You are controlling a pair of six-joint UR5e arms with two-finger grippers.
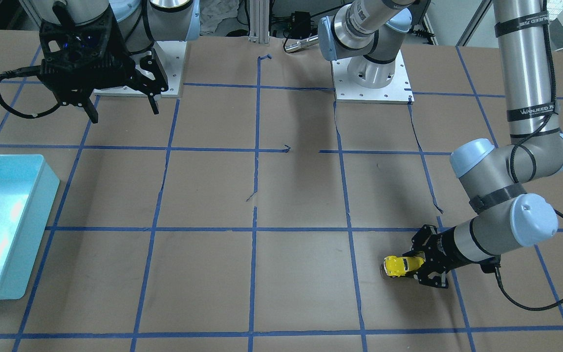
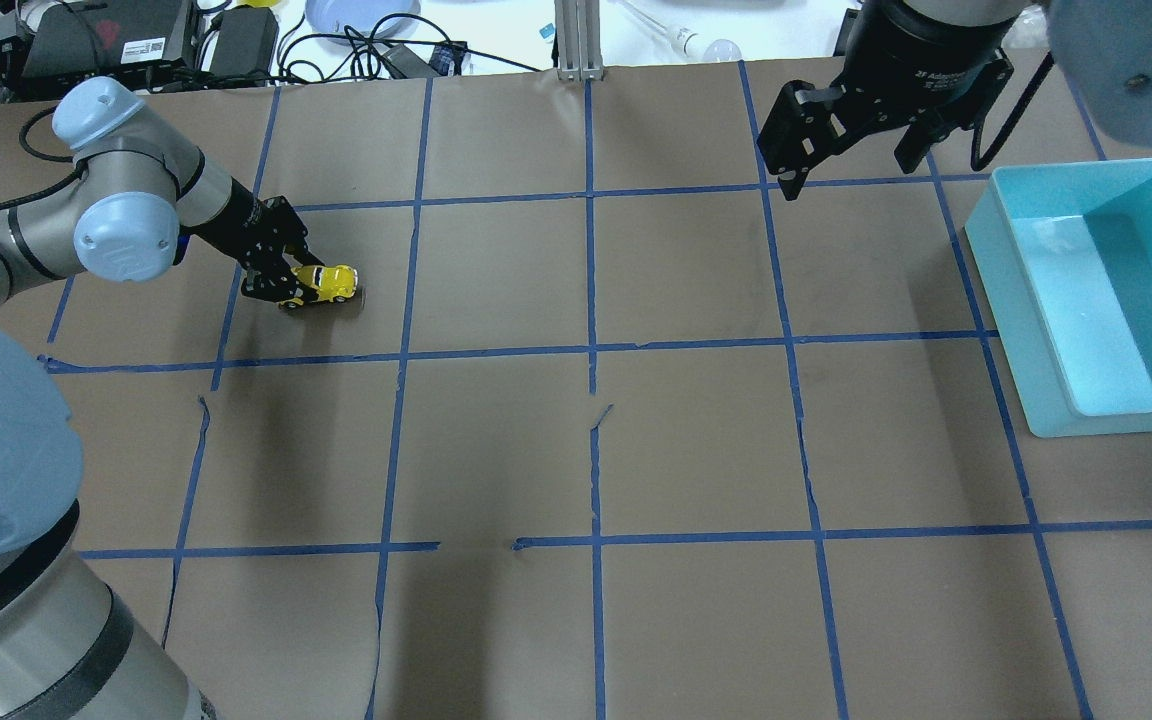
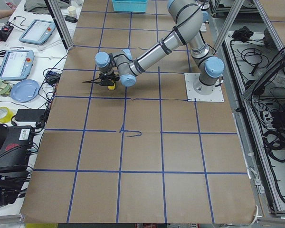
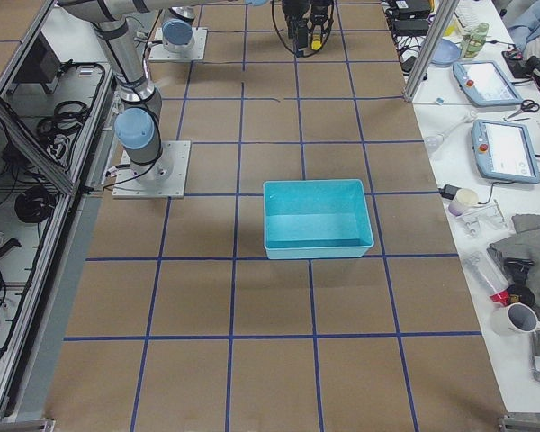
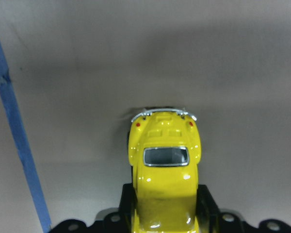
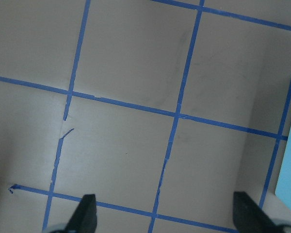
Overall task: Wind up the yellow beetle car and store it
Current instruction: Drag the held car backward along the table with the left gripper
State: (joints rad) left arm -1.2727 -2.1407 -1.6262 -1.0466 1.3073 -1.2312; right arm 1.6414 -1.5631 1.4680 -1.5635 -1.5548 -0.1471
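1. Where the left arm (image 1: 526,63) ends, the left gripper (image 2: 298,287) has its two fingers closed on the yellow beetle car (image 2: 332,283), pinching one end from both sides.
2. The car is low over the brown table (image 2: 696,440), on the left side and in the far half. I cannot tell if its wheels touch.
3. The right gripper (image 2: 846,168) hangs high over the far right part, with its fingers spread wide.
4. A black band (image 1: 530,113) on the left arm reads "WANJEED". White writing on the right gripper's body starts with "2F"; the rest is too small to read.
5. The car's long side runs left to right. Its free end has a shiny bumper and two small red lights. That end points right, toward the middle of the table, away from the gripper.
6. Blue tape lines (image 2: 591,300) cut the table into squares. One row of squares lies between the car and the far edge. Several squares lie between the car and the teal bin (image 2: 1036,330), which sits at the right edge, well apart.
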